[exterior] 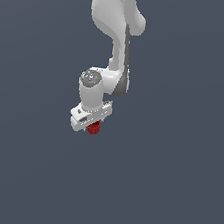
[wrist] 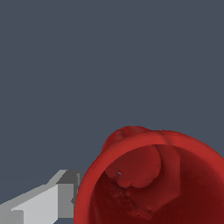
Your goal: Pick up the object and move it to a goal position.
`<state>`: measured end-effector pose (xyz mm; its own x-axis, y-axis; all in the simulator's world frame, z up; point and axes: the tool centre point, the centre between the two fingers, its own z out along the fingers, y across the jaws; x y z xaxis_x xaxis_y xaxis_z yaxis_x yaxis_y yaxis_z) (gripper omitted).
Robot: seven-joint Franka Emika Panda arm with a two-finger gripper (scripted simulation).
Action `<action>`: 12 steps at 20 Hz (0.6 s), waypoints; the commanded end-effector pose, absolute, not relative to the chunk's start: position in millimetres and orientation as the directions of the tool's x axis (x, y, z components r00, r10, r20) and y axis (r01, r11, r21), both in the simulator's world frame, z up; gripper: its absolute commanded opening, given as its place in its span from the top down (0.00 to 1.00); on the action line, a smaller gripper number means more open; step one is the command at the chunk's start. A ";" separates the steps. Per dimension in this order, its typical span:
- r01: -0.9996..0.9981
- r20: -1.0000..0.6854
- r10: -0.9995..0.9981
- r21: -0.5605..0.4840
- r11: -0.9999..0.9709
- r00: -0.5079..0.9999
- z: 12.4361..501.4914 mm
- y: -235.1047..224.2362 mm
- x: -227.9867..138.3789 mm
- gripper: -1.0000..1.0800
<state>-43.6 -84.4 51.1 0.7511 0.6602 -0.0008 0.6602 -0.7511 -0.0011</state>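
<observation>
The object point(exterior: 93, 128) is a small bright red stubby cylinder. In the exterior view it sits right under my white gripper point(exterior: 93, 125), between the fingers, near the middle of the picture. In the wrist view the object point(wrist: 153, 179) fills a large part of the picture and shows a hollow red inside with a rounded rim. One grey finger point(wrist: 48, 201) shows beside it and touches its side. The other finger is hidden. The gripper is shut on the object. I cannot tell from these frames whether it rests on the surface or hangs above it.
The surroundings are a plain dark blue-grey surface point(exterior: 173, 193) with no other objects in view. My white arm point(exterior: 115, 28) comes down from the top of the exterior view.
</observation>
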 end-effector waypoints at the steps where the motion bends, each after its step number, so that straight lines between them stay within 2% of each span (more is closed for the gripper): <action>1: 0.660 0.000 0.660 0.000 -0.751 0.751 47.5 -84.5 -42.7 0.04; 2: 0.660 0.000 0.660 0.000 -0.751 0.751 47.3 -84.6 -42.6 0.04; 3: 0.660 0.000 0.660 0.000 -0.751 0.751 47.3 -84.6 -42.6 1.00; 12: 0.660 0.000 0.660 0.000 -0.751 0.751 47.3 -84.6 -42.6 1.00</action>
